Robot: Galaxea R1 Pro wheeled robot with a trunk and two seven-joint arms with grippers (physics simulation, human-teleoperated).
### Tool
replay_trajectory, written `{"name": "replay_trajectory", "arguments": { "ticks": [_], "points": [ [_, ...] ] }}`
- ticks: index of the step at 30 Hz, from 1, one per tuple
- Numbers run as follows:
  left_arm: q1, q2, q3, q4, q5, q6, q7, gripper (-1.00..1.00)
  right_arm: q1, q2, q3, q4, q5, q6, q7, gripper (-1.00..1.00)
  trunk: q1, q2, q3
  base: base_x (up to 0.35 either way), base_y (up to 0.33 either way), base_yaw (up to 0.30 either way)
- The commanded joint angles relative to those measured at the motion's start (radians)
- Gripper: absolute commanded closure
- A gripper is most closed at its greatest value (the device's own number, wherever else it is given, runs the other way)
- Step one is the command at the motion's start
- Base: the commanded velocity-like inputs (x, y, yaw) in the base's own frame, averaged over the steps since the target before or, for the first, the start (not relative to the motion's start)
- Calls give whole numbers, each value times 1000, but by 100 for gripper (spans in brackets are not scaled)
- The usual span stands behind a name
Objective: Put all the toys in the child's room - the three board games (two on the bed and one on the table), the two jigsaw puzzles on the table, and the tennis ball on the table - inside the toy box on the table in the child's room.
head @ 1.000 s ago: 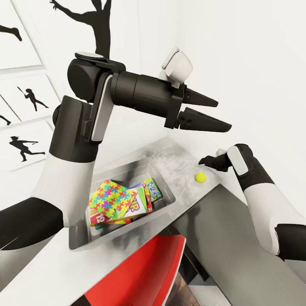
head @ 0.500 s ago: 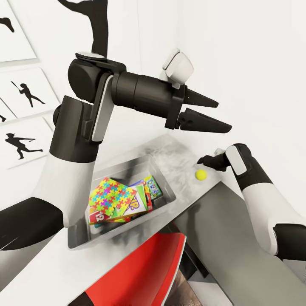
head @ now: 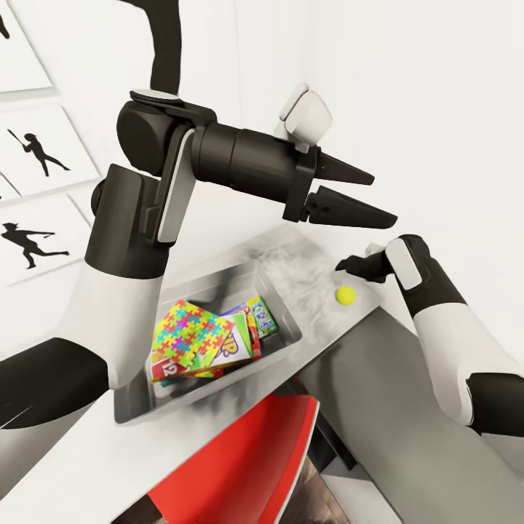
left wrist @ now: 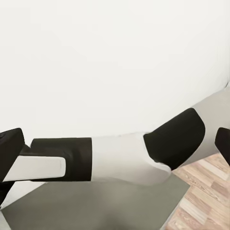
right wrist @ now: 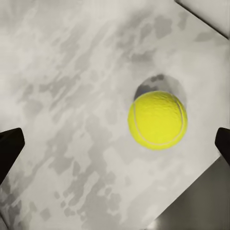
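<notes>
Head view: the left gripper (head: 364,195) is held high above the table (head: 87,466), its two dark fingers (head: 346,171) spread with nothing between them, pointing toward the white wall. Below it the toy box (head: 287,340) rests on the table top. Inside the box lies a jigsaw puzzle (head: 191,333) on top of a tilted stack; under it a green-yellow board game (head: 234,345) shows part of its lettering, and a second, smaller game box (head: 263,318) leans against the far wall of the box. A red chair (head: 240,466) stands in front of the table. Black silhouette pictures (head: 33,240) hang on the wall at the left.

The tennis ball (head: 345,295) sits on the table top near its corner, outside the box and well apart from it. The right gripper (head: 348,266) hovers just above and beside the ball, not touching it.

Right wrist view: the ball (right wrist: 157,120) lies on the mottled grey-white surface with its shadow beside it. The two dark fingertips (right wrist: 9,148) appear at opposite edges of the frame, wide apart, the ball between them but nearer one.

Left wrist view: the right arm (left wrist: 120,155) crosses the frame against the wall; wood floor (left wrist: 206,201) shows below.
</notes>
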Motion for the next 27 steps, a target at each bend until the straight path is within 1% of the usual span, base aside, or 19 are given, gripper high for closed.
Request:
{"name": "replay_trajectory", "arguments": {
  "ticks": [1,11,23,26,27],
  "points": [
    [-1,0,0,0,3,10,-1,-100,-4,-1,5,0,-10,2,-10,-100,1,-2,-3,0,0,0],
    [-1,0,0,-7,3,10,-1,-100,-30,-3,9,3,-10,3,-10,-100,1,-2,-20,0,0,0],
    [-4,0,1,-9,4,10,-1,-100,-34,-4,10,7,-10,3,-10,-100,1,-2,-40,0,0,0],
    [-16,0,1,-8,5,10,-1,-100,-33,-4,11,9,-10,2,-10,-100,1,-2,-45,0,0,0],
    [-31,0,1,-8,5,10,-1,-100,-33,-4,14,9,-10,2,-10,-100,1,-2,-46,0,0,0]
  ]
}}
